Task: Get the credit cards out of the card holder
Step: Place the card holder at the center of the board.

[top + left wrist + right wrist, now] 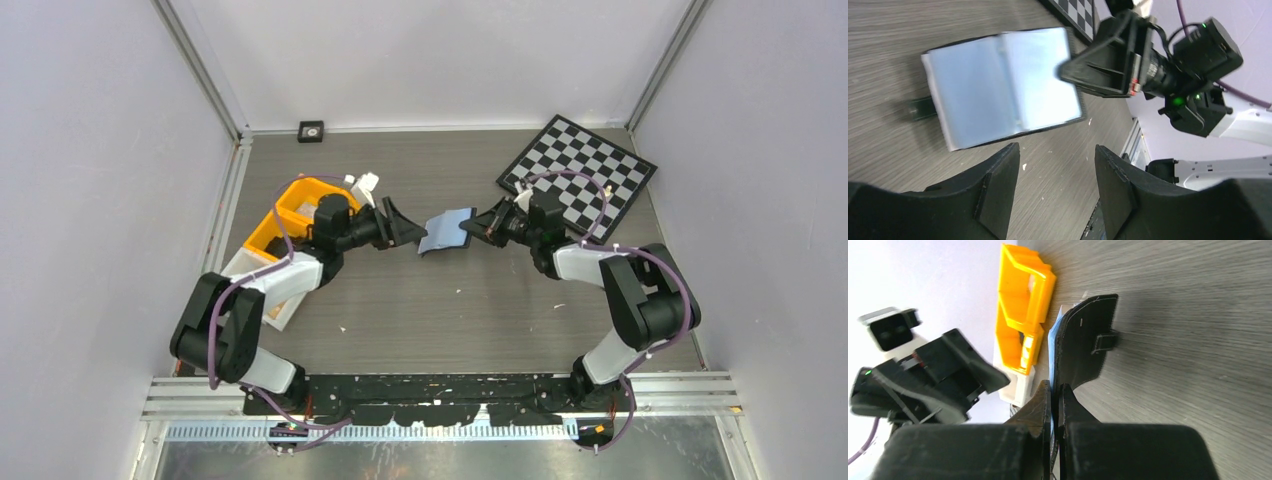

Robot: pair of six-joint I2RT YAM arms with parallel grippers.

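Here, above a grey wood-grain table (450,320) walled in pale panels (420,60), the right hand (478,227) is clenched on the 3 o'clock edge of the open card holder (446,231), whose long axis runs 9 to 3. The left hand (412,232) is released, just beside its 9 o'clock edge. The left wrist view shows the grey-blue pages (998,87); the right wrist view shows the black cover (1083,340).
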